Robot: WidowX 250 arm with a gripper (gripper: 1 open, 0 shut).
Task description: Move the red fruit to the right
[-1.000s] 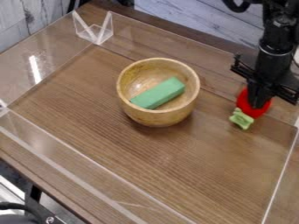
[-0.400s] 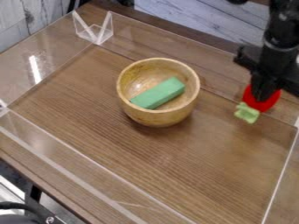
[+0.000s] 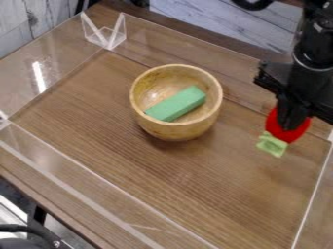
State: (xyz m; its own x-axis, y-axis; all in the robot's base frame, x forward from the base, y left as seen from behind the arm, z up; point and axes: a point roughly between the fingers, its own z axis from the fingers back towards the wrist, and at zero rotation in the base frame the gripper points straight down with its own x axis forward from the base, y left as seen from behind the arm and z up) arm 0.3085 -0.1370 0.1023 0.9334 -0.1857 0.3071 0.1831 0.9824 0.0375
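The red fruit, a small toy strawberry, sits at the right side of the wooden table, right of the wooden bowl. Its light green leafy base sticks out below and to the left. My black gripper comes down from above and is shut on the red fruit, with its fingers covering the fruit's upper part. The fruit looks slightly raised off the table surface.
A green rectangular block lies inside the bowl. Clear acrylic walls ring the table, the right one close to the gripper. A clear folded stand is at the back left.
The gripper, still shut on the red fruit, has carried it toward the front of the table and a little right, further from the bowl. Bowl and block have not moved.
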